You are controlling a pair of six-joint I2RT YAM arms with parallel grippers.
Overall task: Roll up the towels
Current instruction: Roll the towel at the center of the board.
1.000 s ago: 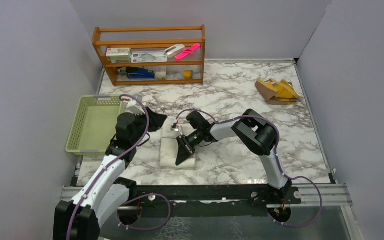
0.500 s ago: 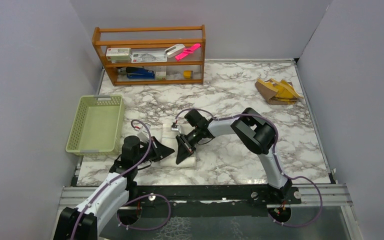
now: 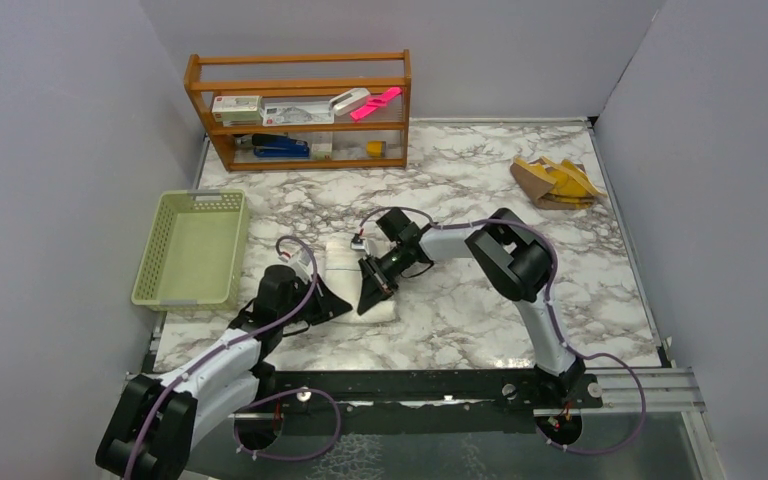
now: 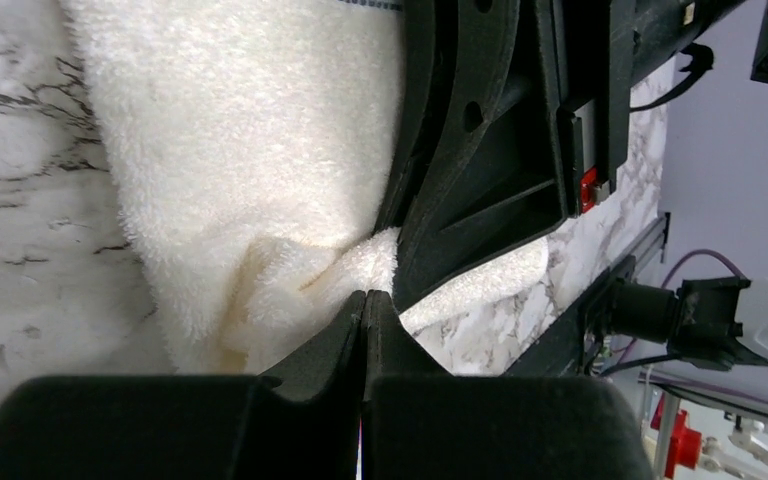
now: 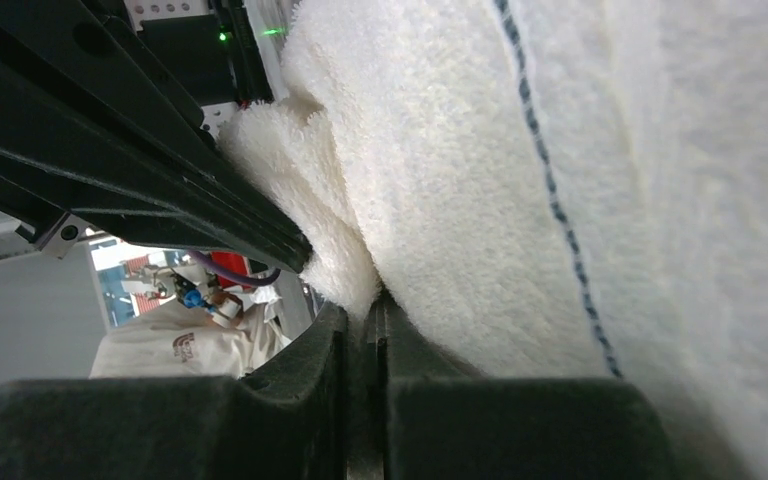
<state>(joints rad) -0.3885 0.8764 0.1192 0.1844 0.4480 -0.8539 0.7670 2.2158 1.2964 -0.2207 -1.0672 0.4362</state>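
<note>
The white towel (image 3: pixel 343 264) lies mid-table, its near edge bunched into a fold (image 4: pixel 290 280). My right gripper (image 3: pixel 367 306) comes from the right and is shut on that fold; cloth runs down between its fingertips (image 5: pixel 368 305). My left gripper (image 3: pixel 346 305) is shut, its tips (image 4: pixel 365 296) pressed against the same fold right beside the right gripper's fingers (image 4: pixel 480 150); no cloth shows between its jaws. The towel's blue-stitched edge (image 5: pixel 550 190) shows in the right wrist view. The mustard-yellow towel (image 3: pixel 555 181) lies crumpled at the far right.
A pale green basket (image 3: pixel 190 248) stands at the table's left edge. A wooden shelf (image 3: pixel 300 108) with small items stands at the back left. Grey walls close in both sides, and the black rail (image 3: pixel 410 385) runs along the near edge.
My left arm swung from beside the basket down to the towel's near-left edge, and its jaws closed. The right gripper edged slightly farther away, still holding the towel's fold.
</note>
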